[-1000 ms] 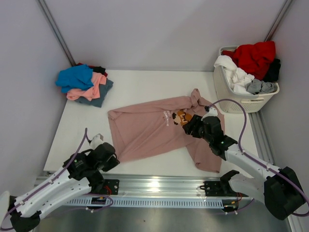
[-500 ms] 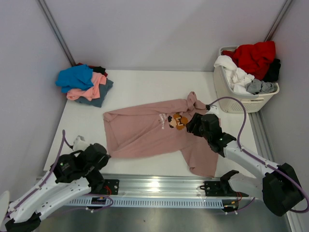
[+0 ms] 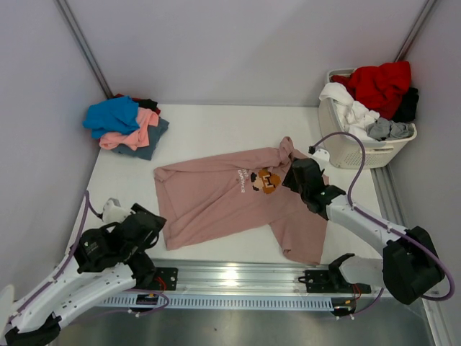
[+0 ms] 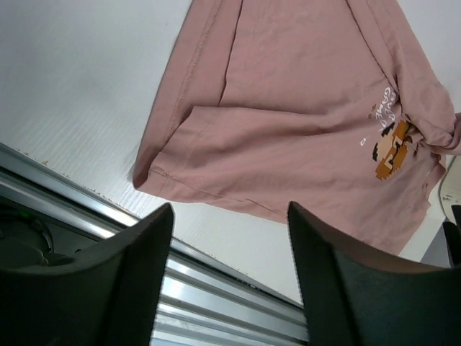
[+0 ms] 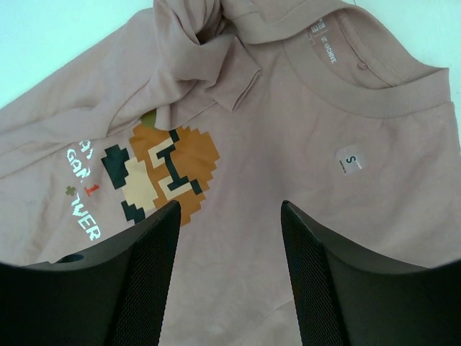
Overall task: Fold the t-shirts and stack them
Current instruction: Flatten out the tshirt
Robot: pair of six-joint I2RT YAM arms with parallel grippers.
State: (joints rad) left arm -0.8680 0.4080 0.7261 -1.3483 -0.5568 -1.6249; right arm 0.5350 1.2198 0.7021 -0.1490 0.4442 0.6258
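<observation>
A dusty-pink t-shirt point(image 3: 223, 198) with a brown-orange pixel cartoon point(image 3: 269, 180) lies spread, wrinkled, mid-table, its right sleeve bunched near the collar. My left gripper point(image 3: 150, 218) hovers open at the table's front-left edge, just short of the shirt's lower-left hem point(image 4: 180, 180); nothing is between its fingers point(image 4: 108, 281). My right gripper point(image 3: 297, 175) hangs open above the shirt's chest, between the cartoon point(image 5: 169, 169) and the collar point(image 5: 374, 83). Its fingers point(image 5: 338, 288) hold nothing.
Folded tees in blue, salmon and slate are piled at the back left point(image 3: 126, 124). A white slatted laundry basket point(image 3: 356, 151) at the back right holds red, white and grey clothes. An aluminium rail point(image 3: 238, 277) runs along the near table edge.
My left gripper opened, let go of the shirt's lower-left corner and drew back left. The shirt shifted left and flattened. My right gripper moved up toward the collar.
</observation>
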